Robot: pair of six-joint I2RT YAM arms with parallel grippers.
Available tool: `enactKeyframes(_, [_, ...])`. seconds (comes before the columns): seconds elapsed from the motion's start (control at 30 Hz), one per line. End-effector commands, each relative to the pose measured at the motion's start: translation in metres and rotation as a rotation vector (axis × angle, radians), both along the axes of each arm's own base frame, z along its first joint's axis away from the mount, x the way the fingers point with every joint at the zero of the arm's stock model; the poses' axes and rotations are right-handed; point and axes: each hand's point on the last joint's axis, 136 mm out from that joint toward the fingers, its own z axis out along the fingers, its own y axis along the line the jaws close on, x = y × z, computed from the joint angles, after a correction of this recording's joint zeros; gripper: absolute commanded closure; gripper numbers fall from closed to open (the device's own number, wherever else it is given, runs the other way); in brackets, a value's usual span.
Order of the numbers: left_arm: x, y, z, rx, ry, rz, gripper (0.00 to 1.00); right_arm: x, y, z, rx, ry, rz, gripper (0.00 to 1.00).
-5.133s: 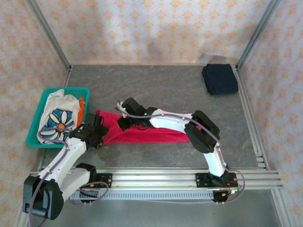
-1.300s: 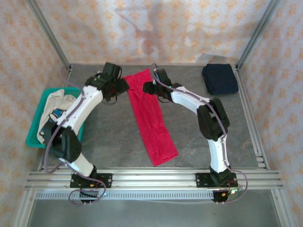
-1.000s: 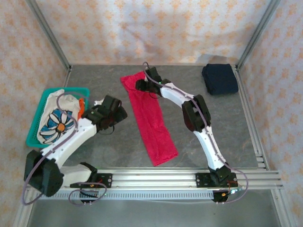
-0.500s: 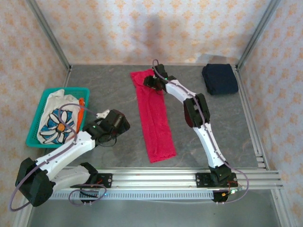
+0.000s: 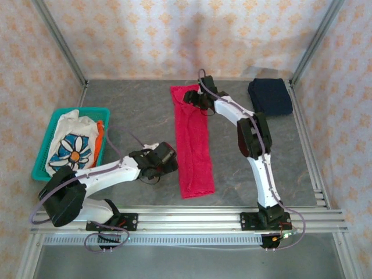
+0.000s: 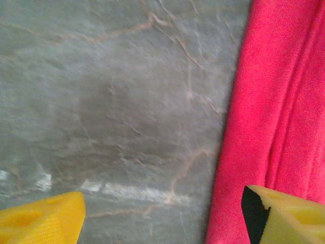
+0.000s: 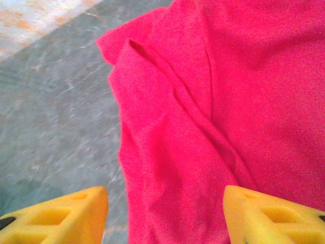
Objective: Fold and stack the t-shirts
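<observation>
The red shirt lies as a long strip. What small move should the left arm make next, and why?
Probably shift the left gripper to the right, over the near end of the red shirt, and close there: its jaws stand open, straddling the strip's left edge, holding nothing.

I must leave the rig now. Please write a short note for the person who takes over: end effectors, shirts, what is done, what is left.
Left end effector: open, empty, low over the table, beside the near left edge of the red t-shirt.
Right end effector: open, empty, over the red shirt's far end.
Red t-shirt: flat, a long narrow strip, mid-table.
Navy t-shirt: folded, far right corner.
White flower-print t-shirt: unfolded, in the teal basket on the left.
Done: navy folded; red folded lengthwise.
Left: probably fold red crosswise and stack it, then fold and stack the white one.
</observation>
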Motion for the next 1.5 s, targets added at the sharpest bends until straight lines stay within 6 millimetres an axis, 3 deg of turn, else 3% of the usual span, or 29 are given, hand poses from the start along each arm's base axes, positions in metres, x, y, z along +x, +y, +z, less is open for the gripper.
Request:
enactKeyframes(0.0, [-0.005, -0.025, 0.012, -0.078, -0.011, -0.034, 0.19, -0.018, -0.025, 0.082, 0.061, -0.168, -0.034, 0.38])
enactKeyframes(0.13, [-0.033, -0.042, 0.004, -0.126, 0.067, -0.108, 0.21, -0.075, -0.062, 0.08, 0.055, -0.139, -0.057, 0.38])
enactKeyframes(0.27, [-0.057, -0.041, 0.0, -0.11, 0.112, -0.168, 0.24, -0.153, -0.095, 0.052, -0.032, -0.029, -0.036, 0.38])
enactKeyframes(0.4, [-0.068, -0.044, -0.006, -0.169, 0.131, -0.176, 0.25, -0.231, -0.12, 0.026, -0.091, 0.134, 0.014, 0.38])
enactKeyframes(0.57, [-0.077, -0.048, -0.013, -0.172, 0.143, -0.207, 0.26, -0.319, -0.123, 0.003, 0.024, 0.354, 0.055, 0.39])
enactKeyframes(0.77, [-0.076, -0.063, -0.02, -0.208, 0.145, -0.231, 0.29, -0.381, -0.109, -0.015, 0.097, 0.486, 0.101, 0.43])
enactKeyframes(0.93, [-0.081, -0.07, -0.03, -0.207, 0.176, -0.247, 0.32, -0.408, -0.093, -0.036, 0.116, 0.553, 0.137, 0.48])
enactKeyframes(1.13, [-0.085, -0.076, -0.039, -0.2, 0.206, -0.253, 0.41, -0.407, -0.081, -0.044, 0.168, 0.568, 0.126, 0.63])
enactKeyframes(1.27, [-0.089, -0.082, -0.033, -0.19, 0.206, -0.279, 0.48, -0.41, -0.075, -0.048, 0.16, 0.594, 0.137, 0.67])
enactKeyframes(1.47, [-0.091, -0.084, -0.015, -0.162, 0.181, -0.31, 0.46, -0.414, -0.076, -0.059, 0.152, 0.612, 0.134, 0.66])
